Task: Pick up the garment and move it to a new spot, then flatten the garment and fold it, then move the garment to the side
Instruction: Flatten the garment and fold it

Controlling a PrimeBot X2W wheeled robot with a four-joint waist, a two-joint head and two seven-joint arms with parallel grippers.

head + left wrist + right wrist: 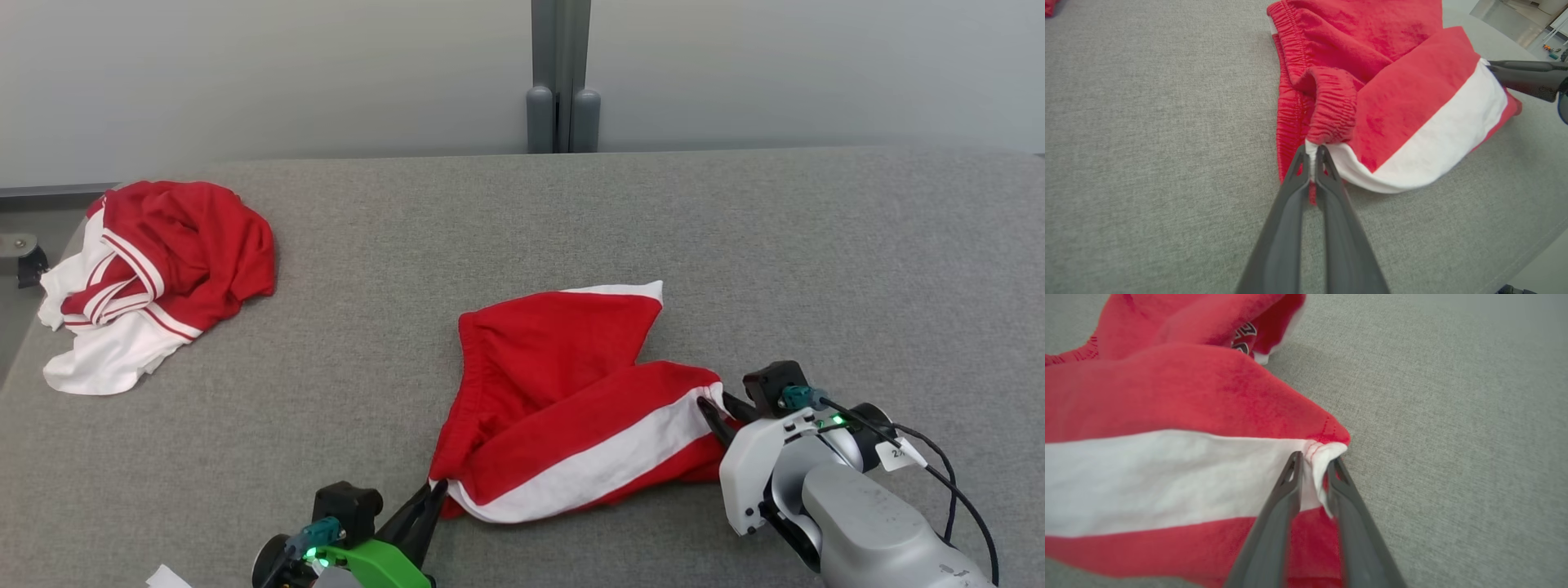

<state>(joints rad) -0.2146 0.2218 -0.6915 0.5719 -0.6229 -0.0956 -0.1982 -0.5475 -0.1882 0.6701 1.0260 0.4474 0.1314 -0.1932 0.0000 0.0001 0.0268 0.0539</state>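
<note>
The garment (571, 392) is a pair of red shorts with a white side stripe, lying rumpled on the grey table near the front middle. My left gripper (437, 488) is shut on its waistband corner at the lower left; in the left wrist view the left gripper (1311, 150) pinches white fabric beside the gathered elastic of the garment (1404, 102). My right gripper (712, 402) grips the leg hem at the garment's right end. In the right wrist view the right gripper (1314, 459) has a bunched white fold of the garment (1167, 416) between its fingers.
A second red and white garment (155, 269) lies crumpled at the table's back left, near the left edge. The grey table (735, 245) stretches bare to the right and rear. A grey post (562, 77) stands behind the far edge.
</note>
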